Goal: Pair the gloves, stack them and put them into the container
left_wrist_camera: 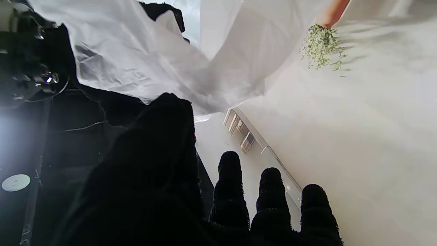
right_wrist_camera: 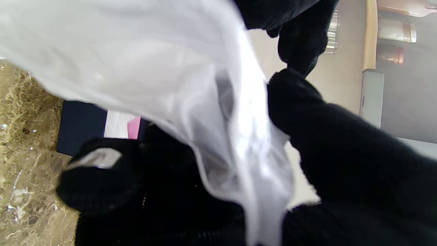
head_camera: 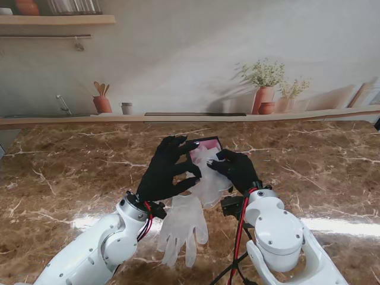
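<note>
Translucent film glove (head_camera: 209,178), limp and slippery, hangs pinched in right hand (head_camera: 237,169); best held at the cuff; second glove (head_camera: 183,228) lies nearer

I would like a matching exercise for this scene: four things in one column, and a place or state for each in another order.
1. held glove
2. second glove
3. container
4. left hand

A. lies flat on the table, nearest to me
B. dark box with pink inside, behind the hands
C. pinched in the right hand
D. gloved in black, part open beside the glove

Pairs: 1-C, 2-A, 3-B, 4-D
</note>
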{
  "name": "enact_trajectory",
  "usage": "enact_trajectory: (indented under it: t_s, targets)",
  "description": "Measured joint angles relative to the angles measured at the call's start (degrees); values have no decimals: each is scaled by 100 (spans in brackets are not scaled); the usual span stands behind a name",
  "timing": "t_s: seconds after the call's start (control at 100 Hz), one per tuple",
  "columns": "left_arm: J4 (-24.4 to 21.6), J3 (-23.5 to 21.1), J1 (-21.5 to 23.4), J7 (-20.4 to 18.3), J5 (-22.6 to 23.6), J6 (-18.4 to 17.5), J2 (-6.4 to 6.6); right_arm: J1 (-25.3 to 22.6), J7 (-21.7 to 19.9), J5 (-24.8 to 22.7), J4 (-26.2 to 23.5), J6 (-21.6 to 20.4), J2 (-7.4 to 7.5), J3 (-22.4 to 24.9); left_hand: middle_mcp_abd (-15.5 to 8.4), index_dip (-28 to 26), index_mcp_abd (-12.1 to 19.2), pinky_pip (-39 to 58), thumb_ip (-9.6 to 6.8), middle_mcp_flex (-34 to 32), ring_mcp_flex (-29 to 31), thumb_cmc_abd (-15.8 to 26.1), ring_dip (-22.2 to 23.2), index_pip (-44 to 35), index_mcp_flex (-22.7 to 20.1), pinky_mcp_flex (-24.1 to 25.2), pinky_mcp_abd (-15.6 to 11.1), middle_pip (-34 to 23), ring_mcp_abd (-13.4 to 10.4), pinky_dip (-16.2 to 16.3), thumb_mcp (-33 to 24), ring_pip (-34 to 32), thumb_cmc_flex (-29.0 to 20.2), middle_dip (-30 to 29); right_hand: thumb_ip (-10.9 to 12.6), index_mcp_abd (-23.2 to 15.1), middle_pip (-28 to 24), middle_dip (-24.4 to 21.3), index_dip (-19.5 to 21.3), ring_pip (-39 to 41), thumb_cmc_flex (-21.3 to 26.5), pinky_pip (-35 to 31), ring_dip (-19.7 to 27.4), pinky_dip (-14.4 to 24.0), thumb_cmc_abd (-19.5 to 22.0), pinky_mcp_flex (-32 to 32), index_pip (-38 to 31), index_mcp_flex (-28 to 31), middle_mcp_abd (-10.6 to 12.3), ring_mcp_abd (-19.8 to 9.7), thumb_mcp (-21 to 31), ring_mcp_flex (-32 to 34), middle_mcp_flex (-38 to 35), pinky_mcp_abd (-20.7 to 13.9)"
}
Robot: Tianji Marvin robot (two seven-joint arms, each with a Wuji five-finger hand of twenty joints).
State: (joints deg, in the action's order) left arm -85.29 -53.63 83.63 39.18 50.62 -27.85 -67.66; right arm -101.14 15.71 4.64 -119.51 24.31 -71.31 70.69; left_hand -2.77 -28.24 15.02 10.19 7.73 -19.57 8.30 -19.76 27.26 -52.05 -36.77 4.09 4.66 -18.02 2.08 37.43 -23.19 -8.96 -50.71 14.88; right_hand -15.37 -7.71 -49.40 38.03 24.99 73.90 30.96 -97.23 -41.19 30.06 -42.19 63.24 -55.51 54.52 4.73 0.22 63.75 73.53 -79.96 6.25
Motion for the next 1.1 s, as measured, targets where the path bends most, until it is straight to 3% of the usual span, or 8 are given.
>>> enact_trajectory:
  t_s: [0.19, 0.33, 0.48, 0.58, 0.79, 0.9, 1.04, 1.1]
  targets:
    - [-71, -126, 84, -296, -127, 136, 5, -30, 20, 153, 11, -15, -1, 35, 3, -100, -622, 66, -39, 26, 0, -274, 7, 1242, 1394, 1, -25, 10, -2, 386, -1439, -1, 1274, 1, 0, 2, -14, -7, 0, 30, 0, 0, 0, 0, 0, 0, -2, 0, 0, 0, 2, 0, 0, 0]
    - [-127, -179, 164, -669, -605, 301, 2, -80, -63, 52, 8, -198, 25, 55, 222, 700, -1683, 66, -85, 26, 0, -427, 7, 2482, 1936, 2, -25, 14, -2, 377, -1363, -1, 1624, 1, 0, 3, -68, -9, 0, 47, 0, 0, 0, 0, 0, 1, -6, 0, 0, 0, 2, 0, 0, 0]
    - [-264, -214, 246, -915, -740, 700, 2, -122, -315, 10, 0, -358, 101, 65, 509, 1405, -2068, -19, -130, 27, -19, -471, 7, 3276, 1755, 2, -21, 91, 3, 18, -715, -1, 1856, 6, 0, 3, -101, -9, 0, 76, -1, -2, 0, 0, 0, 1, -9, 0, 0, 0, 2, 0, 0, 0]
    - [-393, -260, 295, -1399, -1161, 691, 4, -139, -387, 18, 3, -505, 140, 60, 575, 1416, -2084, -29, -131, -296, -20, -472, -8, 3209, 1083, 2, 28, 160, 10, -96, -302, -1, 1903, 6, 0, 3, -139, -9, 0, 110, -1, -3, 0, 0, 0, 1, -9, 0, 0, 0, 2, 0, 0, 0]
    - [-376, -200, 280, -1363, -1195, 570, 3, -113, -413, -216, 46, -613, 173, -6, 599, 645, -1739, -30, -133, -533, -2, -232, -28, 2144, -204, 2, 42, 176, 22, -222, 468, -1, 1860, 29, 0, 3, -143, -9, 0, 118, -1, -5, -1, 0, 0, 2, -10, 0, 0, 0, 2, 0, -1, 0]
    - [-383, -160, 267, -1563, -1366, 520, 4, -69, -648, -278, 102, -751, 219, -32, 579, 196, -1097, -71, -136, -1129, 1, 197, -29, 962, -873, 0, 39, 212, 24, -360, 1110, -1, 542, 254, 0, 3, -143, -9, 0, 118, -1, -6, -1, 0, 0, 2, -10, 0, 0, 1, 2, 0, -1, 1]
    - [-351, -102, 239, -1521, -1452, 391, -15, -22, -819, -875, 259, -1210, 304, -94, 488, -1297, -586, -77, -120, -1311, 4, 731, 192, 214, -990, -12, -78, 83, 24, -423, 1187, -1, -4, 592, 0, 3, 275, -150, -220, -402, -12, 52, 85, -1, 93, -230, 57, -60, 0, 105, -95, -3, -1, 99]
    - [-352, -115, 245, -1556, -1558, 376, -27, -18, -614, -1098, 357, -1424, 308, -139, 465, -2039, -517, -81, -102, -1310, 4, 905, 229, 214, -880, -37, -121, 83, 18, -491, 1349, -1, -3, 692, 7, 81, 716, 27, -128, -1176, -213, 314, 219, 179, 157, -897, 913, -304, -2, 164, -370, -15, 227, 106]
